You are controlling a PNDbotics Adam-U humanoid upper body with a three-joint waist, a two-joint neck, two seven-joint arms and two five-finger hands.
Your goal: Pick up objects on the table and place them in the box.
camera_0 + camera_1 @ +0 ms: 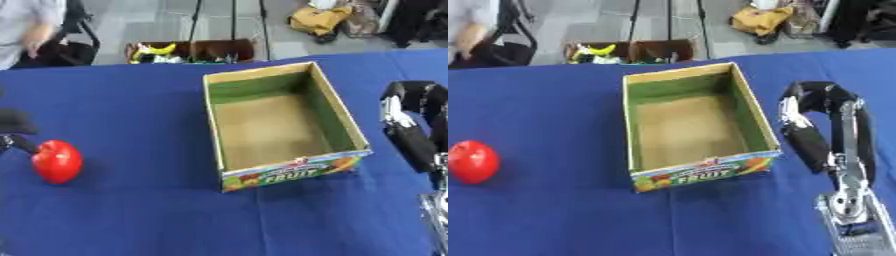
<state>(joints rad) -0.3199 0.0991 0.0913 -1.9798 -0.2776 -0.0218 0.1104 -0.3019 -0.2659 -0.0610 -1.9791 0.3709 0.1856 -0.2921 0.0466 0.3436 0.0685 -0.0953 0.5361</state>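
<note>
One object on the table [157, 110] to move: red apple-like fruit [57, 161], far left, well apart from the box [280, 120]. Box open-topped, nothing visible inside, printed front wall facing the robot.

Left hand [16, 131] only partly in view at the left edge, just beside the fruit, dark part right up against its upper left. Cannot tell whether touching or gripping; fingers not readable, so no call on apart or closed.

Right hand [807, 127] to the right of the box, near its right wall, not touching it. Fingers curled down, holding nothing.

Handling guess: rigid, smooth, glossy skin, probably light, likely plastic or real fruit. Round, so prone to rolling on the cloth if nudged. Slippery under a fingertip pinch. Best to wrap from above across the widest part, thumb opposite fingers, not at the narrow top. Not fragile; short drop into box probably fine.
</note>
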